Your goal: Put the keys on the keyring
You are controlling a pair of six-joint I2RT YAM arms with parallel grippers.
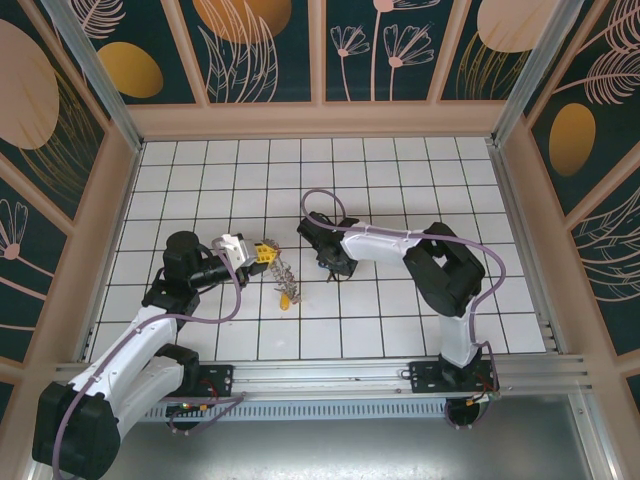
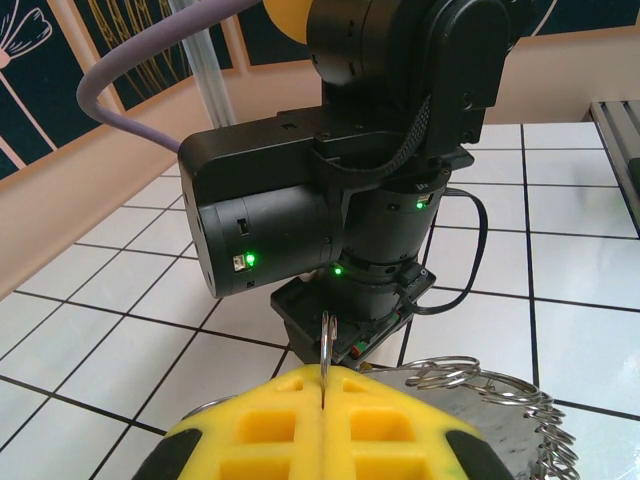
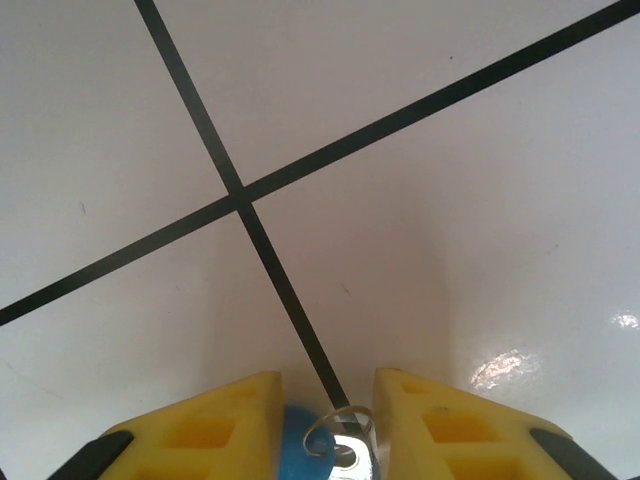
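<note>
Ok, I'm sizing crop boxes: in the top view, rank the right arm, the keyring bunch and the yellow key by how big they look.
1. right arm, by far the largest
2. keyring bunch
3. yellow key, far smaller than the bunch

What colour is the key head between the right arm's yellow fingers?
Blue. The key head shows best in the right wrist view.

blue key (image 3: 292, 452) between right gripper (image 3: 328, 380) fingers was cut off at frame bottom, grip unclear, keyring (image 2: 326, 340) lower arc was hidden behind clamped left gripper (image 2: 325, 375) fingers, keys (image 1: 284, 285) past that hand too small to count
</note>
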